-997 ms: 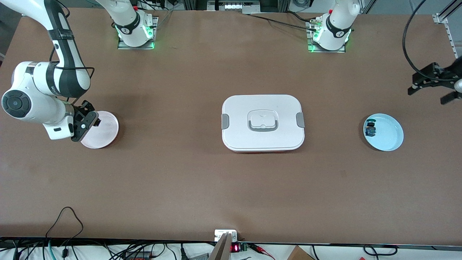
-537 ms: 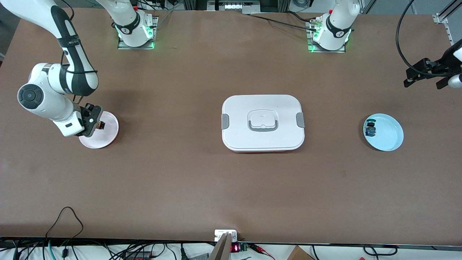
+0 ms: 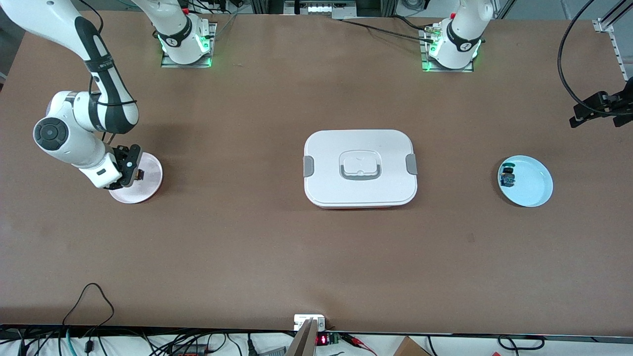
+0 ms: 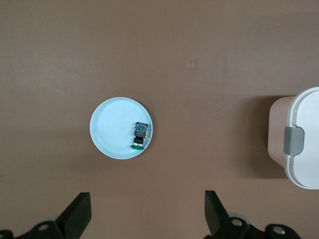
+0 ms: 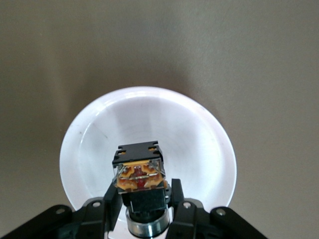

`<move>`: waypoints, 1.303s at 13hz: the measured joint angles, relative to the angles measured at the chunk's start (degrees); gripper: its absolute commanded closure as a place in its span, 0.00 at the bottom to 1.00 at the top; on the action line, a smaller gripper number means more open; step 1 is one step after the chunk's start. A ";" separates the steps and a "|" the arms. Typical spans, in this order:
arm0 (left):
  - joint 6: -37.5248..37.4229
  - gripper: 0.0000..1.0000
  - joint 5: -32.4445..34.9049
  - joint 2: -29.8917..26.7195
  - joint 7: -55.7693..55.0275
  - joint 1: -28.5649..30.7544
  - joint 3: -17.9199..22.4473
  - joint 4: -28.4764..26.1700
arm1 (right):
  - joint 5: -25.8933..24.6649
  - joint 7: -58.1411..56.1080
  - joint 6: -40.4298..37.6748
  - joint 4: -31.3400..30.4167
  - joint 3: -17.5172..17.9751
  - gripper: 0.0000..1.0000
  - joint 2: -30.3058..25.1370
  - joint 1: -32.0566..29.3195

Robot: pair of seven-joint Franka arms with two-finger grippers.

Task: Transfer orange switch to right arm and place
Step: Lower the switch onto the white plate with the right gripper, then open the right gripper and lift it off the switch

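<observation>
Both fingers of the right gripper (image 5: 142, 206) clamp the orange switch (image 5: 138, 174) over the pink plate (image 5: 199, 129); left gripper (image 4: 144, 219) gapes, empty.

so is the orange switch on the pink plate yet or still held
Held: the right gripper is shut on the orange switch, above the pink plate.

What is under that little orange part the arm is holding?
A pale pink plate lies under the orange switch, which the right gripper holds shut above it. The patch of plate directly beneath the switch and fingers is hidden. The left gripper waits open.
</observation>
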 measured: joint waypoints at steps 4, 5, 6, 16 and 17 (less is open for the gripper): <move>-0.04 0.00 0.05 0.12 0.00 0.20 0.09 0.65 | -0.03 -2.15 3.24 -0.62 -0.01 0.97 2.93 -1.54; -0.04 0.00 0.05 0.12 0.00 0.27 0.14 0.76 | -0.03 -2.17 3.57 -0.62 0.01 0.70 3.16 -1.53; -0.04 0.00 0.05 0.12 0.00 0.34 0.20 0.82 | -0.03 -2.18 3.78 -0.62 0.01 0.01 3.19 -1.53; -0.04 0.00 0.05 0.13 0.00 0.87 0.51 1.54 | 3.80 -0.62 1.13 -0.10 0.07 0.00 -1.61 -1.50; -0.04 0.00 0.05 0.12 0.00 1.21 0.52 2.01 | 5.89 0.54 0.52 0.30 0.08 0.00 -2.74 -1.49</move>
